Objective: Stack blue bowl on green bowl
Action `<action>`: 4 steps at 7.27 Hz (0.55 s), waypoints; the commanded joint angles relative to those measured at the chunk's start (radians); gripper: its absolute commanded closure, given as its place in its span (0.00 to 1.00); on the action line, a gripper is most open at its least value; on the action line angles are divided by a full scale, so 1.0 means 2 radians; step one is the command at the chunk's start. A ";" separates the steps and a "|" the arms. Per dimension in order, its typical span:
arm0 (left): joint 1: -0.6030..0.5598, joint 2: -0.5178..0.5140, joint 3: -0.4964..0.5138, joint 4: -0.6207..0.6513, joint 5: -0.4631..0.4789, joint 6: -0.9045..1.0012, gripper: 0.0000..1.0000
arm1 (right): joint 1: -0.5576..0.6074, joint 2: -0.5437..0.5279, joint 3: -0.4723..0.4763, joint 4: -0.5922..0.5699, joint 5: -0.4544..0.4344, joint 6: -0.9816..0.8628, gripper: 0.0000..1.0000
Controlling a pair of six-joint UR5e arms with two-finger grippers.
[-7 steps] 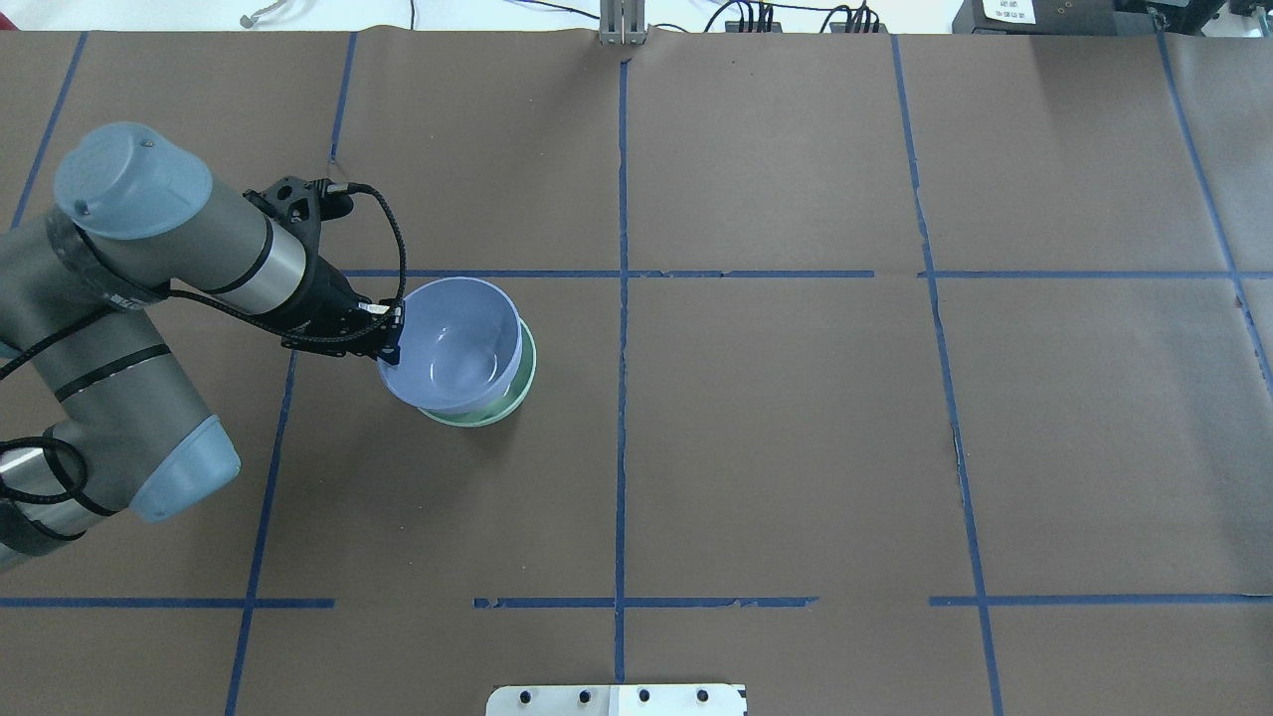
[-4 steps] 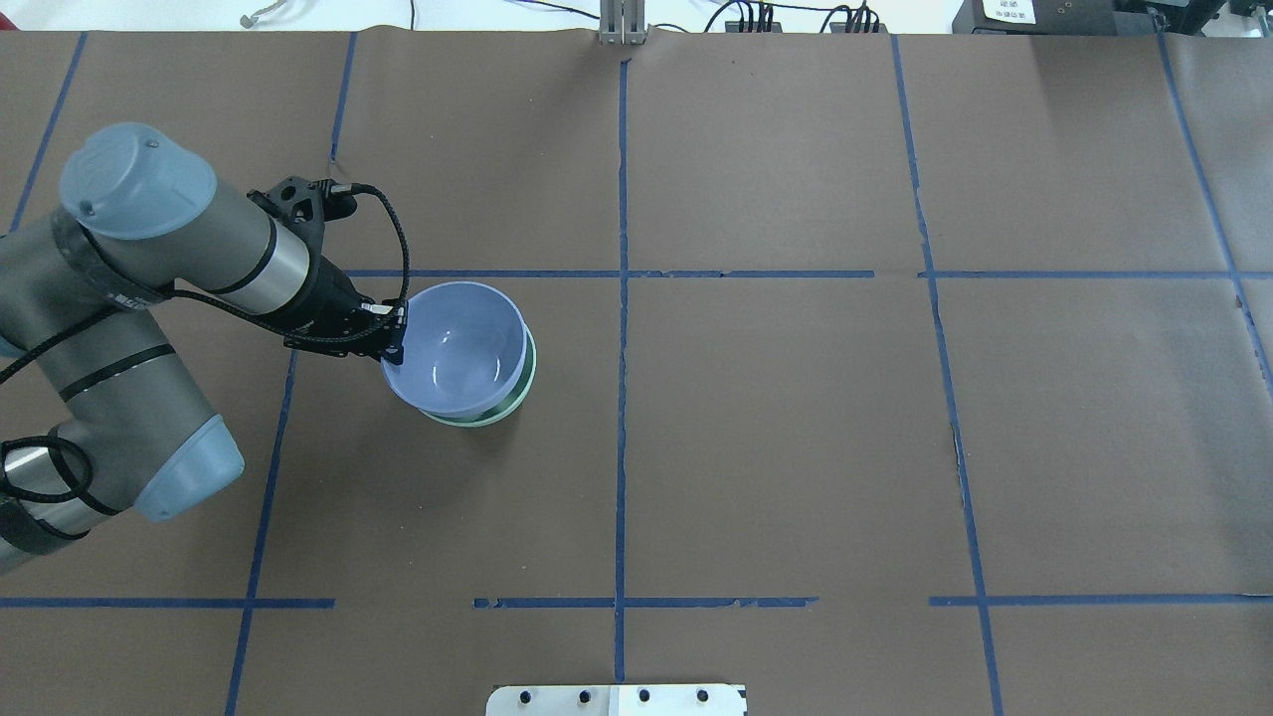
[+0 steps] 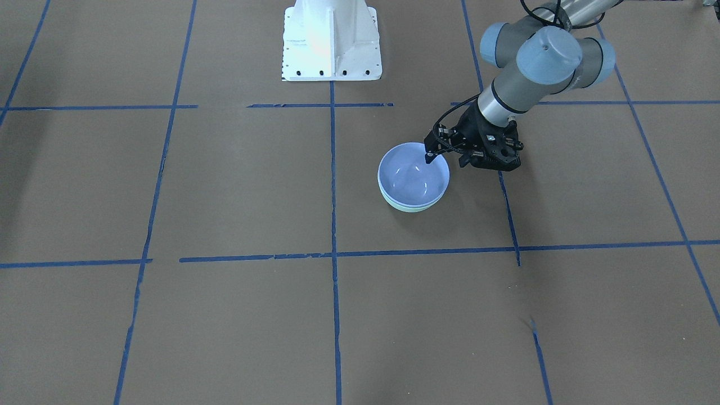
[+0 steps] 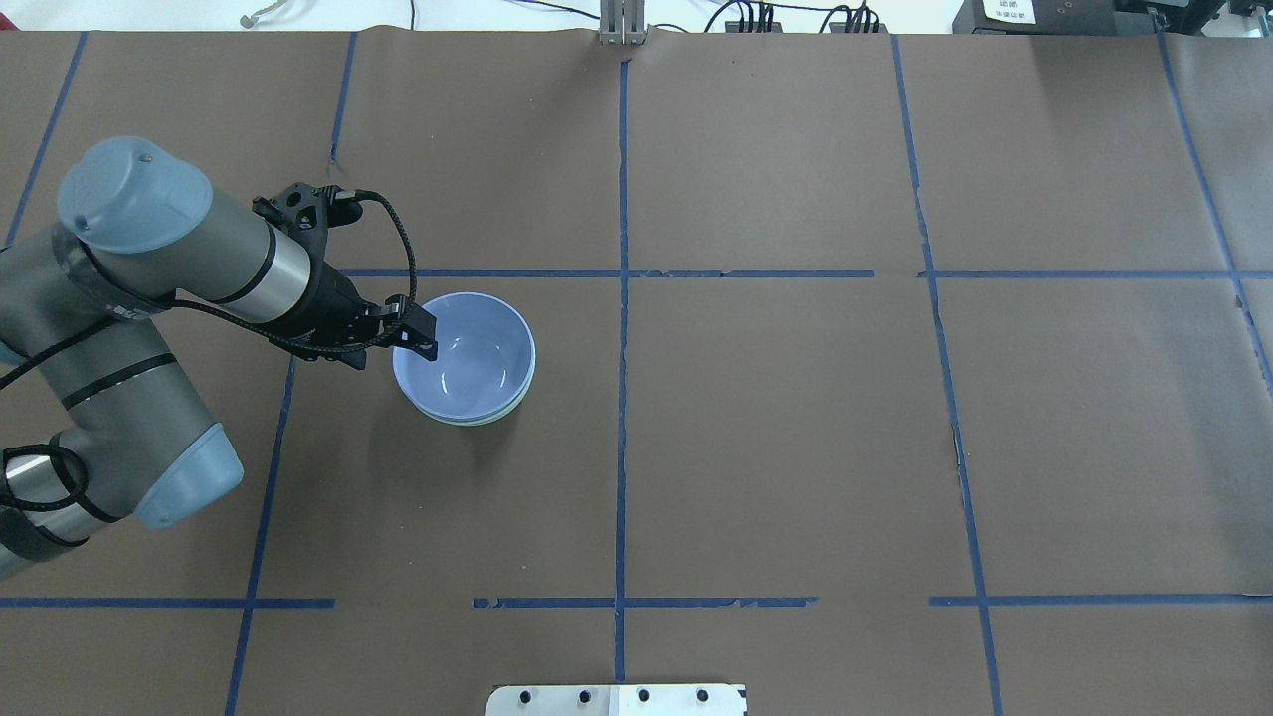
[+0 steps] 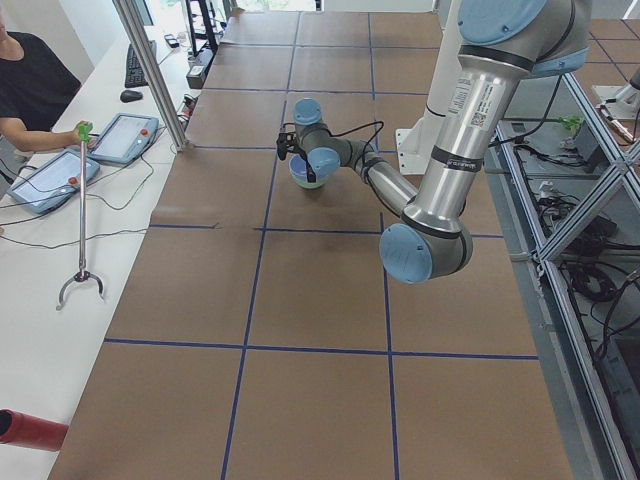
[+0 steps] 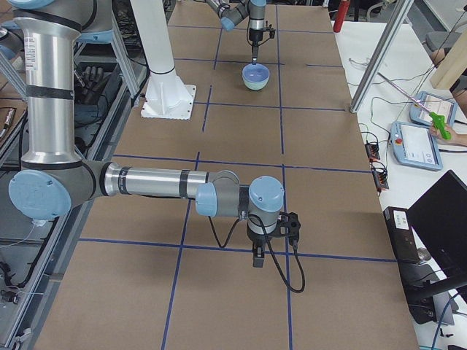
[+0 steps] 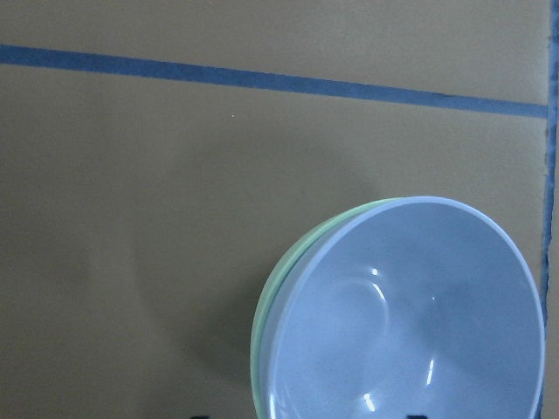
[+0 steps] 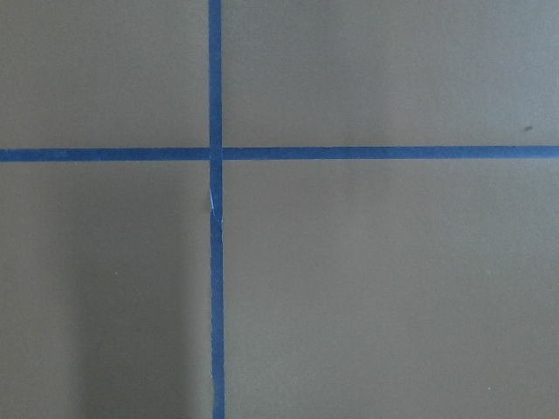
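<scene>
The blue bowl (image 4: 467, 360) sits nested inside the green bowl (image 4: 500, 417), whose rim shows only as a thin mint sliver below it. Both stand left of the table's centre line. My left gripper (image 4: 400, 343) is open and straddles the blue bowl's left rim, one fingertip (image 3: 428, 158) over the inside and the other outside. The left wrist view shows the blue bowl (image 7: 410, 323) with the green rim (image 7: 265, 305) on its left. My right gripper (image 6: 259, 251) shows only in the exterior right view, over the paper far from the bowls; I cannot tell whether it is open or shut.
Brown paper with blue tape lines (image 4: 621, 298) covers the table. The white robot base (image 3: 331, 39) stands at the robot's edge of the table. A metal post (image 4: 622, 22) stands at the far edge. Operators with tablets sit along the far side.
The blue bowl has dropped down into the green bowl and now sits level and lower. My left gripper has opened and let go of its rim.
</scene>
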 commanded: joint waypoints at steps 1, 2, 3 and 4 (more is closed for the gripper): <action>-0.024 0.003 -0.011 0.004 0.000 0.061 0.00 | 0.000 0.000 0.000 0.000 0.000 0.001 0.00; -0.064 0.005 -0.012 0.011 -0.001 0.134 0.00 | 0.000 0.000 0.000 0.000 0.000 0.000 0.00; -0.099 0.021 -0.021 0.029 -0.001 0.183 0.00 | 0.000 0.000 0.000 0.000 0.000 0.000 0.00; -0.125 0.029 -0.025 0.056 -0.004 0.248 0.00 | 0.000 0.000 0.000 0.000 0.000 0.000 0.00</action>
